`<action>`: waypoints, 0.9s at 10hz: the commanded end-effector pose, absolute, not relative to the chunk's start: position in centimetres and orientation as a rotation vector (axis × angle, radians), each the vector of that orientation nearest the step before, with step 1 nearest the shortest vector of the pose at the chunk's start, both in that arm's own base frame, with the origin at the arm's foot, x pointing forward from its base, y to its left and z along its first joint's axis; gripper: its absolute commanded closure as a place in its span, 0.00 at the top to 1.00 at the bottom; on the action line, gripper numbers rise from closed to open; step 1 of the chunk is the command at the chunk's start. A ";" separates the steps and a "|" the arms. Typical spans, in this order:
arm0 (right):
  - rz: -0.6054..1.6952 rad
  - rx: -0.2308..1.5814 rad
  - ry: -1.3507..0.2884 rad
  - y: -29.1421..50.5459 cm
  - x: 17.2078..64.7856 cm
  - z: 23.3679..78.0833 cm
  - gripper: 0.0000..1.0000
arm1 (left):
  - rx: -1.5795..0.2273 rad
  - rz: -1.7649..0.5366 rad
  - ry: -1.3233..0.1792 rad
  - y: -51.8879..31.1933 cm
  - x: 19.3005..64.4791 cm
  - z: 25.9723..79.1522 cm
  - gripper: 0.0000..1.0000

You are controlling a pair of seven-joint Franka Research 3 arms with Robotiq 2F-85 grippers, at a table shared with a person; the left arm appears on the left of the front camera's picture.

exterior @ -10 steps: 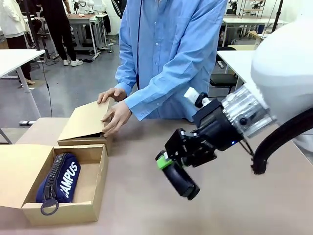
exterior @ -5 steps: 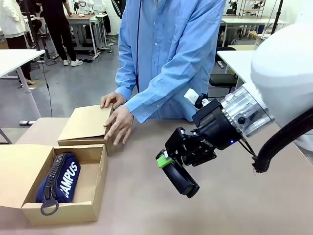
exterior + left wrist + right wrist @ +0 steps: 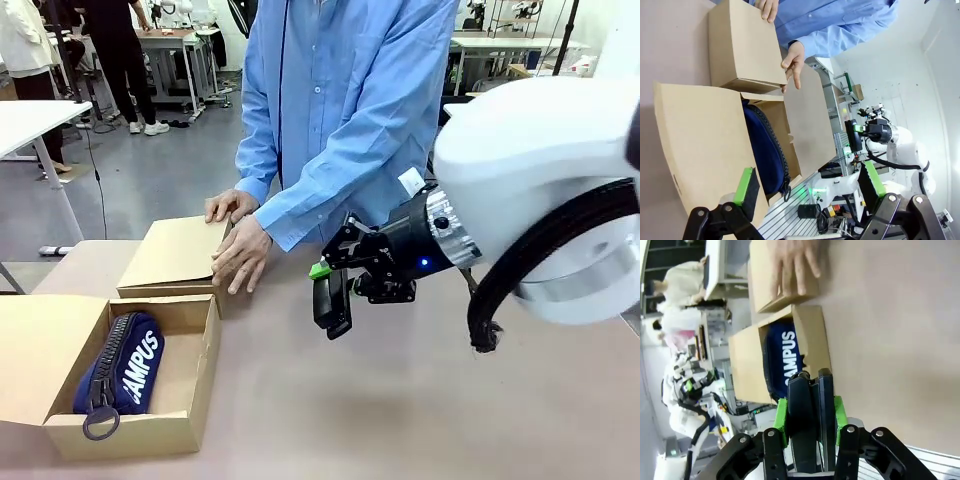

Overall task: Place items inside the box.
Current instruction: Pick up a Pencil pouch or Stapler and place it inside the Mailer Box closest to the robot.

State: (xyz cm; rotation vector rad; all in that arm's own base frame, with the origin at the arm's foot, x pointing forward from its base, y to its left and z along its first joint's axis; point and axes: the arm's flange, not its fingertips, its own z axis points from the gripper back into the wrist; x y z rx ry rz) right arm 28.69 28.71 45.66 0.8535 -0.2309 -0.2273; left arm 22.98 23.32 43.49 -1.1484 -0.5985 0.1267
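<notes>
While poised above the worktop (image 3: 420, 410), grips the black stapler (image 3: 333, 302) in the right end effector (image 3: 810, 419), green pads on both its sides, well right of the open box (image 3: 190, 400). Holds the left end effector (image 3: 810, 184) wide open, empty, facing that box. Shows the navy CAMPUS pouch (image 3: 128, 368) lying inside, and a person's hand (image 3: 240, 255) resting on a closed carton (image 3: 175, 250) just behind.

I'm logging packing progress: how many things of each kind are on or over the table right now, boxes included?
Cardboard boxes: 2, the open box and the closed box
Zip pouches: 1, the navy pouch in the open box
Staplers: 1, the black stapler in the right gripper
Total: 4
</notes>
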 end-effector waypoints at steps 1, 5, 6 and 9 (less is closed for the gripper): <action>-0.150 0.857 -0.147 30.0 28.2 45.1 0.41 | -1.164 0.112 -0.627 23.2 23.1 43.7 1.00; -0.227 0.854 -0.231 28.7 28.7 45.7 0.41 | -1.164 0.112 -0.627 23.2 23.1 43.7 1.00; -0.227 0.854 -0.231 28.7 28.7 45.7 0.41 | -1.164 0.112 -0.627 23.2 23.1 43.7 1.00; -0.227 0.854 -0.231 28.7 28.7 45.7 0.41 | -1.164 0.112 -0.627 23.2 23.1 43.7 1.00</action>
